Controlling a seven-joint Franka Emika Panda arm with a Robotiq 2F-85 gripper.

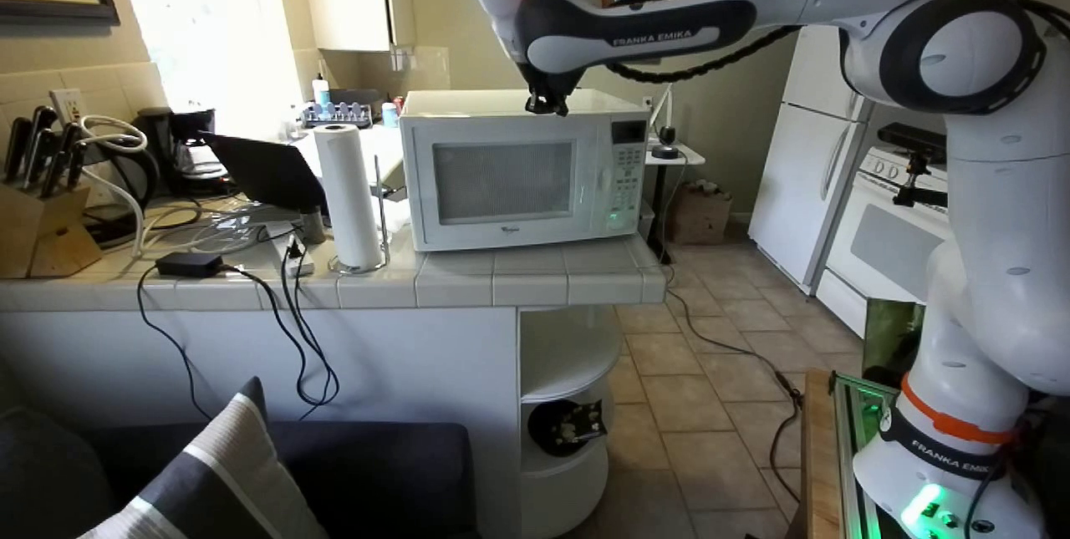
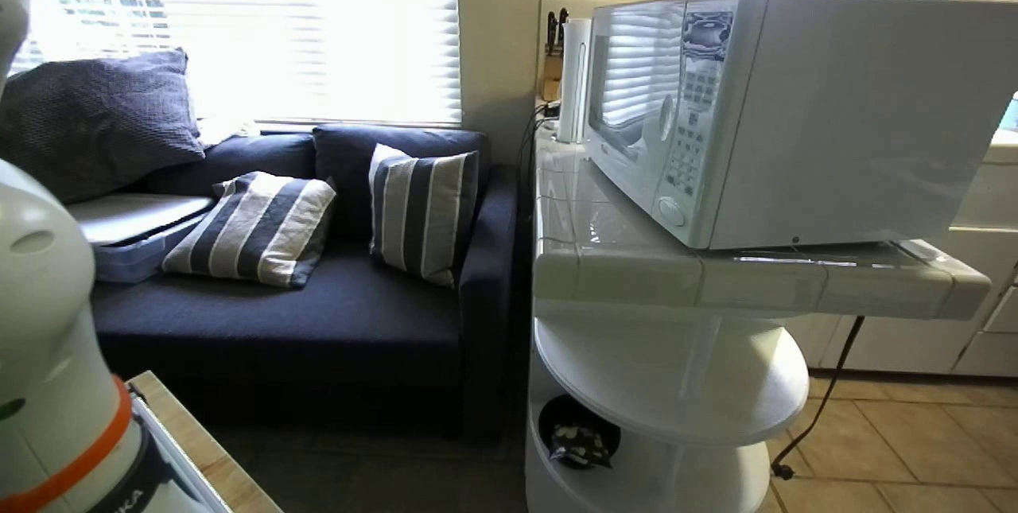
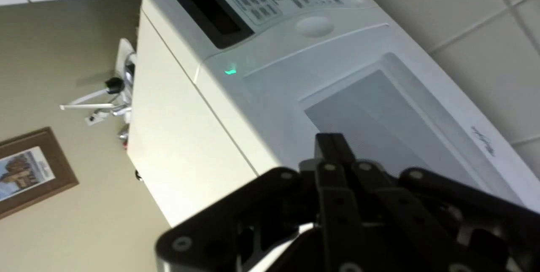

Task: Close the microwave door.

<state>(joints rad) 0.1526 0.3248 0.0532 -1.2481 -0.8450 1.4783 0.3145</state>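
Observation:
The white microwave (image 1: 627, 159) stands on the tiled counter; its side faces the camera in an exterior view (image 2: 859, 123), and its top and front show in the wrist view (image 3: 181, 133). The microwave door (image 1: 504, 182) lies flush against the front, with no gap visible; it also shows in an exterior view (image 2: 636, 83) and the wrist view (image 3: 371, 107). My gripper (image 1: 547, 104) is in front of and near the top edge of the microwave, pointing down. In the wrist view the gripper (image 3: 334, 143) has its fingertips together with nothing between them. It appears apart from the door.
A paper-towel roll (image 1: 347, 196) stands left of the microwave. A laptop (image 1: 263, 171), a knife block (image 1: 46, 226) and cables lie farther along the counter (image 1: 535, 290). Rounded shelves (image 2: 676, 378) are below the counter end. A dark sofa (image 2: 318, 322) stands beside it.

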